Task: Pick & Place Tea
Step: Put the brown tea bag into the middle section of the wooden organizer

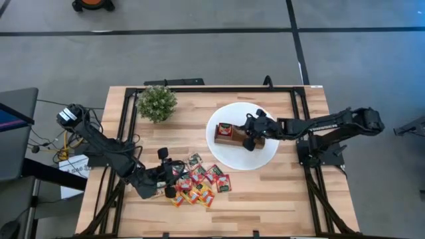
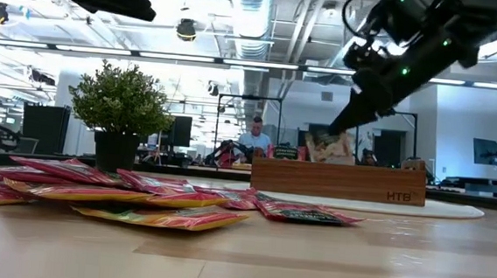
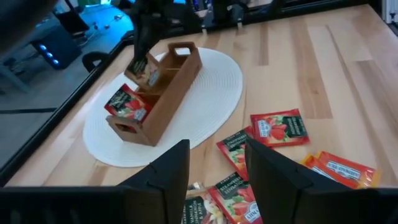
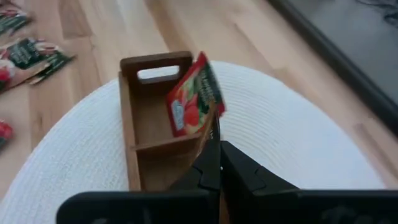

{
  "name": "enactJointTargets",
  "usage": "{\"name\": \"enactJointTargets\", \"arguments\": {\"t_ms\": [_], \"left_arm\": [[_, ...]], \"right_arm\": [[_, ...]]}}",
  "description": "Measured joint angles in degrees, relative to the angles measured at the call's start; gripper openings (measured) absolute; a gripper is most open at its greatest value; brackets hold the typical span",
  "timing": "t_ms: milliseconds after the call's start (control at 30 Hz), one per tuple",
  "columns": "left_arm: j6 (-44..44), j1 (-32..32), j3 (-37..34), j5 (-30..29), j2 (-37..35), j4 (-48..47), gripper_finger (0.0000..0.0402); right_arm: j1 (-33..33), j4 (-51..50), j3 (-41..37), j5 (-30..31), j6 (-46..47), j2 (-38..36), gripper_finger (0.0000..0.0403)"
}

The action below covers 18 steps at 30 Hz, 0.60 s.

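Observation:
Several small flat tea sachets, mostly red, lie in a loose pile (image 1: 201, 183) on the wooden table near its near edge; they also show in the low view (image 2: 139, 197). A brown wooden tray (image 1: 234, 139) stands on a white round plate (image 1: 265, 158). One red sachet (image 3: 127, 103) leans in the tray's end compartment. My left gripper (image 1: 167, 180) is open and hovers at the pile's left side, its fingers (image 3: 168, 171) above the sachets. My right gripper (image 1: 251, 137) is over the tray, shut on a beige sachet (image 4: 194, 99). My right gripper pinches the beige sachet between its two fingers at one edge (image 4: 211, 123). The fingers come from above, slanting down from the table's right. The sachet hangs upright below the fingertips (image 3: 144, 70), its lower end at the rim of the tray's middle compartment (image 4: 163, 144).
A small green bushy plant (image 1: 157, 102) in a dark pot stands at the table's far left. Bare wood (image 1: 279, 199) lies near and right of the pile. A black frame rail (image 1: 309, 133) runs along the table's edges. People sit far off in the room behind (image 2: 255, 139).

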Motion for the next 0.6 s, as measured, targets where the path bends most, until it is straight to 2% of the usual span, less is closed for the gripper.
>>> {"name": "enactJointTargets", "arguments": {"t_ms": [333,500,600], "left_arm": [[-1.05,-0.72,0.00,-0.03,0.00,0.11,0.0149],[-1.03,-0.72,0.00,-0.04,0.00,0.71,0.0149],[-0.99,-0.72,0.00,-0.02,0.02,1.86,0.0149]], "right_arm": [[-1.27,5.59,-0.98,-0.25,-0.22,6.63,0.0010],[-1.22,4.89,-1.02,1.06,-1.20,5.71,0.0069],[-0.76,3.61,-0.02,4.20,-2.52,2.74,0.0116]]}}
